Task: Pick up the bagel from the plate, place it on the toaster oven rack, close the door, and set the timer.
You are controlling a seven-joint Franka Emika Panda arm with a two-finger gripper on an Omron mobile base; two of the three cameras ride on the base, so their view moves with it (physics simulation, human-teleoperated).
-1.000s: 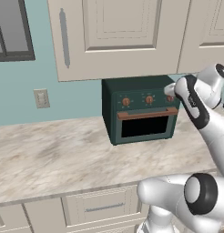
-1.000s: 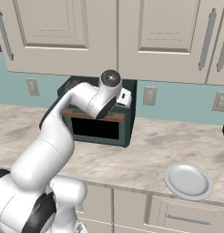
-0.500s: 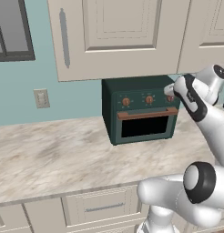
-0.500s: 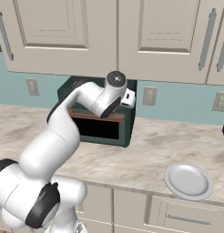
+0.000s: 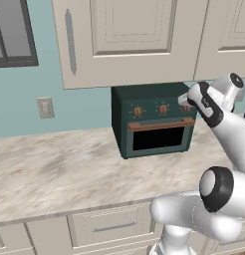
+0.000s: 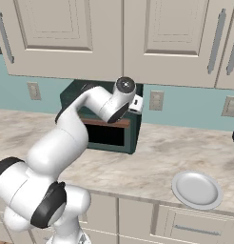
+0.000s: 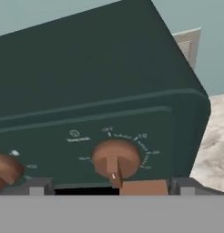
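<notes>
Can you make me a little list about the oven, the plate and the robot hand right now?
oven: dark green toaster oven on the counter, under the cupboards
door: shut
plate: white, nothing on it, on the counter away from the oven
hand: gripper open, right in front of the timer knob
bagel: can't see it

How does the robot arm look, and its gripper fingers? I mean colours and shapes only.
The arm is glossy white, built of rounded tube-like segments, with dark grey or black rings and round caps at its joints. No cables are visible. The gripper has two small dark grey, blocky finger tips.
</notes>
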